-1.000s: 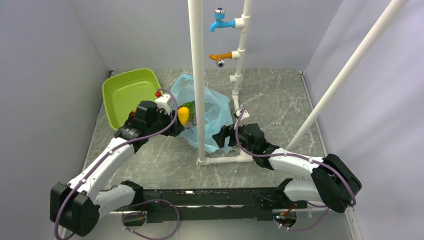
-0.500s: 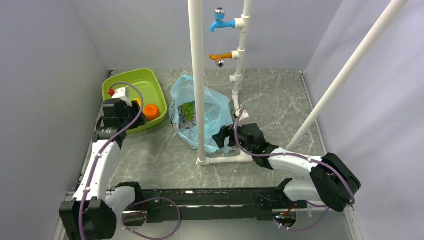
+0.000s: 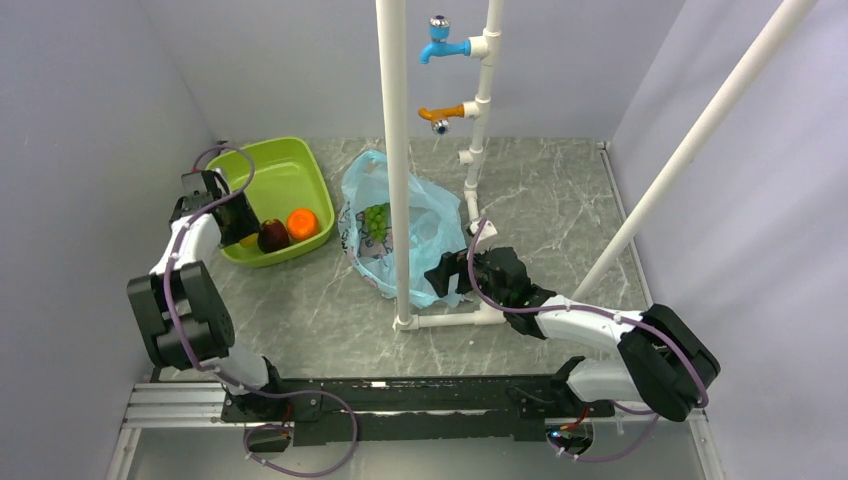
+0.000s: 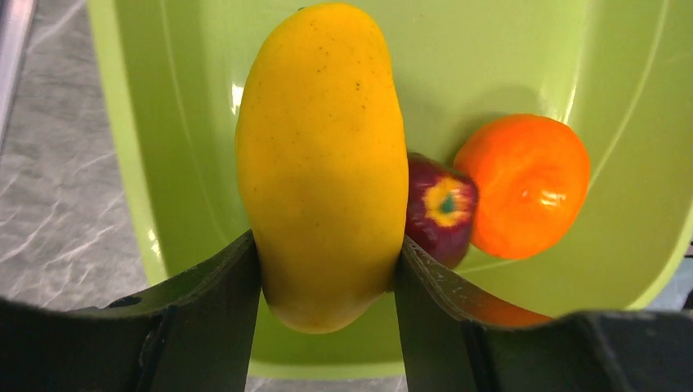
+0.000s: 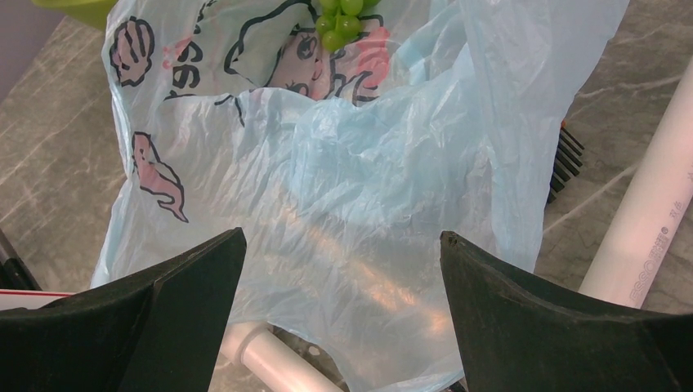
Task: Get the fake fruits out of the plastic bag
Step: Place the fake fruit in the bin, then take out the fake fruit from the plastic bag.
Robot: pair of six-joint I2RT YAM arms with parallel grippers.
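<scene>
My left gripper [image 4: 327, 241] is shut on the yellow oblong fruit [image 4: 323, 155] and holds it over the lime-green tray [image 4: 507, 49]. In the tray lie the dark red-purple fruit [image 4: 441, 208] and the orange fruit [image 4: 523, 184]. From above, this gripper [image 3: 240, 225] sits at the tray's left rim [image 3: 262, 152]. The light-blue plastic bag [image 3: 425, 235] lies mid-table with the green grape bunch [image 3: 376, 220] in its mouth. My right gripper [image 3: 445, 272] stands open at the bag's near right edge, its jaws wide over the bag's plastic [image 5: 368, 163]; the grapes [image 5: 342, 18] lie beyond.
A white pipe frame stands around the bag: an upright [image 3: 395, 150], a base pipe [image 3: 450, 320] and a slanted pipe [image 3: 700, 130]. A blue tap [image 3: 440, 48] and an orange tap [image 3: 440, 115] hang at the back. A black ridged tool [image 5: 564, 159] lies under the bag's right edge.
The left arm has swung left from the bag's mouth to the tray, carrying the yellow fruit. The right arm has stayed still.
</scene>
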